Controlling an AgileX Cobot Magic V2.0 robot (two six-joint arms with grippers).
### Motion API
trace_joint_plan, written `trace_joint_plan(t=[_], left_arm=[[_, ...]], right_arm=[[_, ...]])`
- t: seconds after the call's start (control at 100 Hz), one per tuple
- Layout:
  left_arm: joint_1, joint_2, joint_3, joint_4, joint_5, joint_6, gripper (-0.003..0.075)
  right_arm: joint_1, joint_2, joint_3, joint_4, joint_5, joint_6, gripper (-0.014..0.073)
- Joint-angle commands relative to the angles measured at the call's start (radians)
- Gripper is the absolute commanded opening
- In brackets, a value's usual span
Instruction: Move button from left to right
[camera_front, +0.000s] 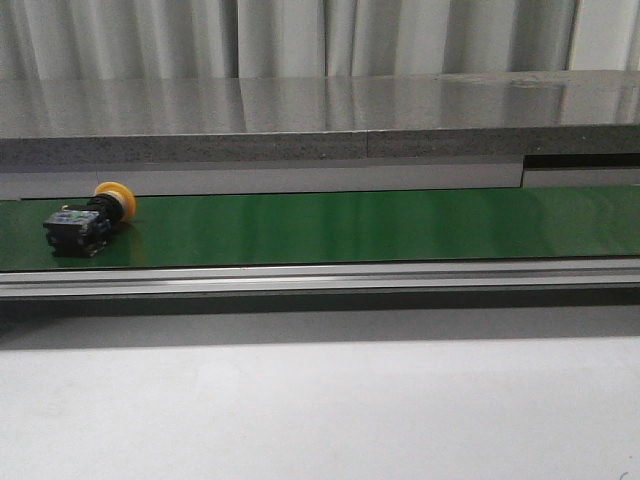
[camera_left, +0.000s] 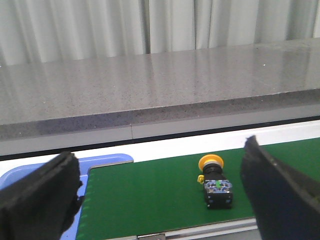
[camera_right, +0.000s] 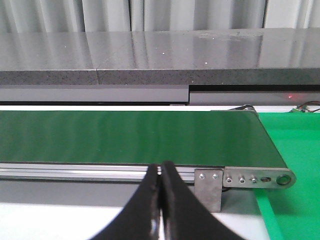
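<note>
The button (camera_front: 85, 220) lies on its side at the left end of the green conveyor belt (camera_front: 380, 225), yellow cap toward the back. In the left wrist view the button (camera_left: 216, 182) rests on the belt between and beyond the wide-apart black fingers (camera_left: 40, 200); my left gripper (camera_left: 160, 192) is open, holds nothing and stays short of the belt's near rail. My right gripper (camera_right: 161, 167) is shut with nothing in it, fingertips pressed together in front of the belt's near rail (camera_right: 90, 171) by the belt's right end. Neither gripper appears in the front view.
A grey stone-like ledge (camera_front: 320, 115) runs behind the belt, with curtains beyond. A blue tray edge (camera_left: 107, 161) sits at the belt's left end. A metal bracket (camera_right: 250, 179) and a green surface (camera_right: 292, 210) lie at the belt's right end. White tabletop (camera_front: 320, 410) lies in front.
</note>
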Motion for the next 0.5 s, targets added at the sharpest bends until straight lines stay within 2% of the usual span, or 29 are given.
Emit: trace_joint_plan(t=[0.0, 0.11, 0.23, 0.3, 0.37, 0.49], left_arm=[[-0.004, -0.007, 0.014, -0.006, -0.148, -0.007, 0.062], [-0.004, -0.007, 0.035, -0.006, -0.222, -0.007, 0.0619], [-0.004, -0.007, 0.038, -0.006, -0.24, -0.007, 0.0614], [-0.004, -0.007, 0.038, -0.006, -0.239, -0.007, 0.0575], [-0.004, -0.007, 0.038, -0.006, -0.239, -0.007, 0.0492], [-0.004, -0.007, 0.038, -0.006, -0.233, -0.007, 0.0265]], right_arm=[[0.002, -0.018, -0.015, -0.012, -0.08, -0.002, -0.0068], [0.002, -0.018, -0.015, -0.012, -0.08, -0.002, -0.0068], [0.002, -0.018, -0.015, -0.012, -0.08, -0.002, -0.0068], [0.002, -0.018, -0.015, -0.012, -0.08, -0.002, -0.0068], [0.002, -0.018, -0.015, -0.012, -0.08, -0.002, -0.0068], [0.002, -0.018, -0.015, -0.012, -0.08, -0.002, -0.0068]])
